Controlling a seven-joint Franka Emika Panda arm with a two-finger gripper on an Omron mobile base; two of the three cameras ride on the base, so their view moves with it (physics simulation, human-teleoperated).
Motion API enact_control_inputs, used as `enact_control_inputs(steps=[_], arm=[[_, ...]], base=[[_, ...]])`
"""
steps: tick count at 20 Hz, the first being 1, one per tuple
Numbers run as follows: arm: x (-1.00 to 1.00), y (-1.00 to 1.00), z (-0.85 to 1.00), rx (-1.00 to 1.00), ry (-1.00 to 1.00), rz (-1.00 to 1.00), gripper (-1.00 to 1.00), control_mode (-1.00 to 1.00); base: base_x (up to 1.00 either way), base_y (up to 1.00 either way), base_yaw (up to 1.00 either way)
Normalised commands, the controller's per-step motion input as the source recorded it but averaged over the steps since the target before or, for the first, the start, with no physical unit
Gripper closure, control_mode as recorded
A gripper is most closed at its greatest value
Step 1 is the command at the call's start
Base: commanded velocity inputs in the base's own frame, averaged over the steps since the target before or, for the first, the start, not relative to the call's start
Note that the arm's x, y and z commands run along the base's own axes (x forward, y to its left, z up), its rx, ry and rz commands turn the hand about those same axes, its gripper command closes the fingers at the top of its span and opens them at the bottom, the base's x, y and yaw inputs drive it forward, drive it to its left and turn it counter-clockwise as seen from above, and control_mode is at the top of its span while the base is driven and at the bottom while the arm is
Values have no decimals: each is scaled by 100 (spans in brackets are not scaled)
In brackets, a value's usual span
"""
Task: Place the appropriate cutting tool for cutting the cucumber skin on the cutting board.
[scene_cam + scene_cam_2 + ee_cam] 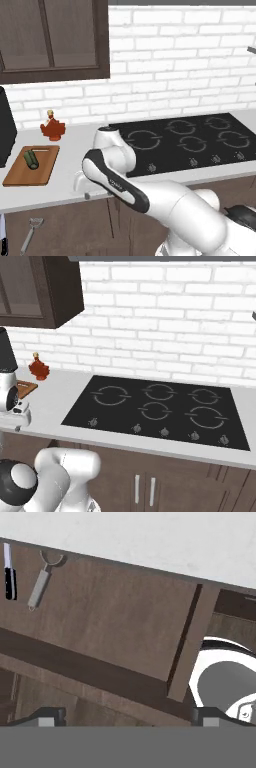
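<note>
Below the counter edge, in an open drawer, we find the peeler [40,584] — judged light, stiff, slippery — best pinched mid-handle by the wide-open gripper [125,718].

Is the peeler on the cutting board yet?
No, the cutting board holds just the cucumber; the peeler lies in the open drawer below the counter, beside a knife.
</note>
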Motion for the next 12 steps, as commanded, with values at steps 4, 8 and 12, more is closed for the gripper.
enact_control_inputs(steps=[4, 8, 12], arm=[[-12, 96, -24, -10, 0, 2, -100, -100], [-9, 92, -46, -7, 0, 0, -100, -100], [-14, 49, -44, -1, -1, -2, -100, -100]], base=[[0, 0, 0], [0, 0, 0], [0, 0, 0]])
